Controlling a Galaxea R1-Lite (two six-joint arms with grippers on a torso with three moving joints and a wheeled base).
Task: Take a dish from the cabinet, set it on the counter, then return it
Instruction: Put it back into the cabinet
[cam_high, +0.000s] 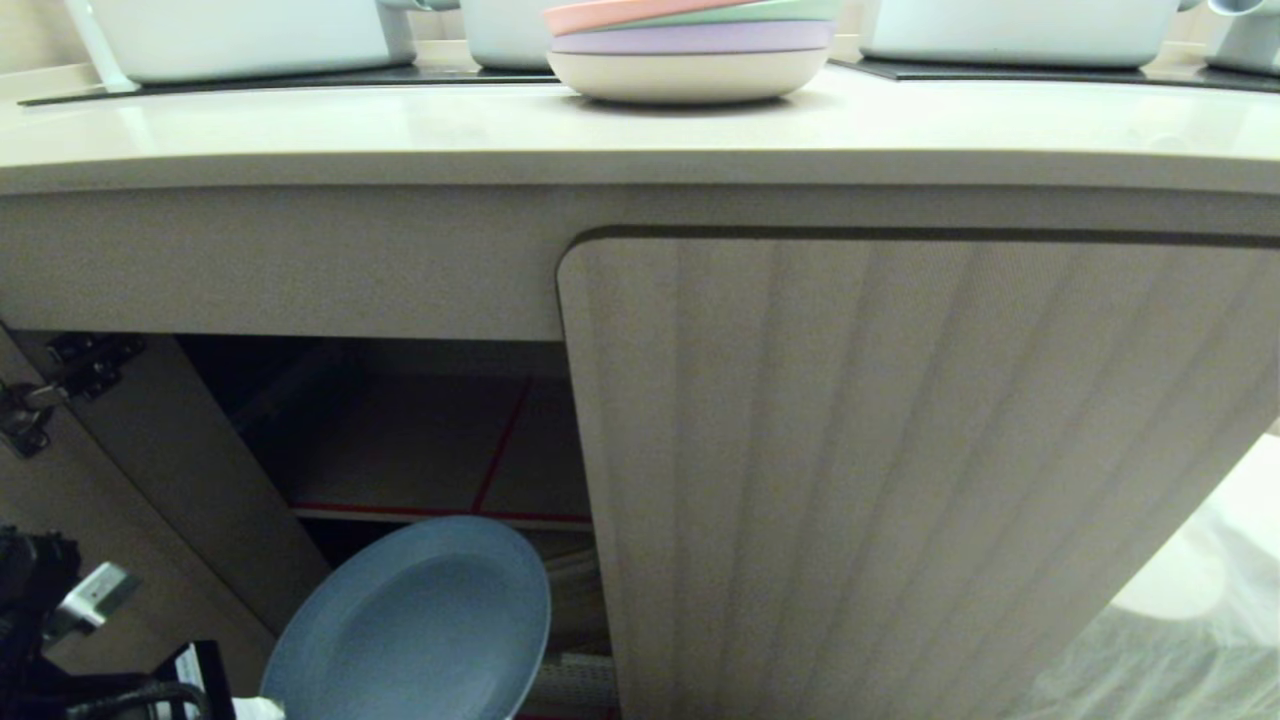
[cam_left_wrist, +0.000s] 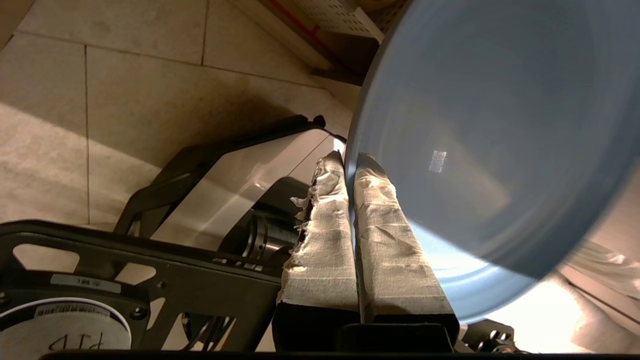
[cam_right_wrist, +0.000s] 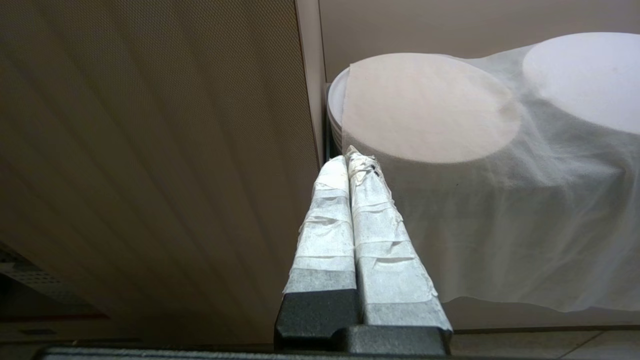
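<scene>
The left gripper (cam_left_wrist: 350, 165) is clenched on the rim of the light blue dish (cam_left_wrist: 490, 125), its two tape-wrapped fingers (cam_left_wrist: 325, 235) pinching the edge from either side. In the head view the dish (cam_high: 410, 630) hangs tilted, low in front of the open left bay of the cabinet (cam_high: 900, 450), below the red-taped inner shelf (cam_high: 430, 440) and well under the counter (cam_high: 500, 130). Up there a stack of pastel plates (cam_high: 690, 50) sits near the front edge. The right gripper (cam_right_wrist: 352, 160) is parked with its fingers closed on nothing, beside the ribbed door. The hold is a thin edge pinch, so the plate could swing or slip out on the lift, or its far rim could catch the counter's lip or knock the stack
</scene>
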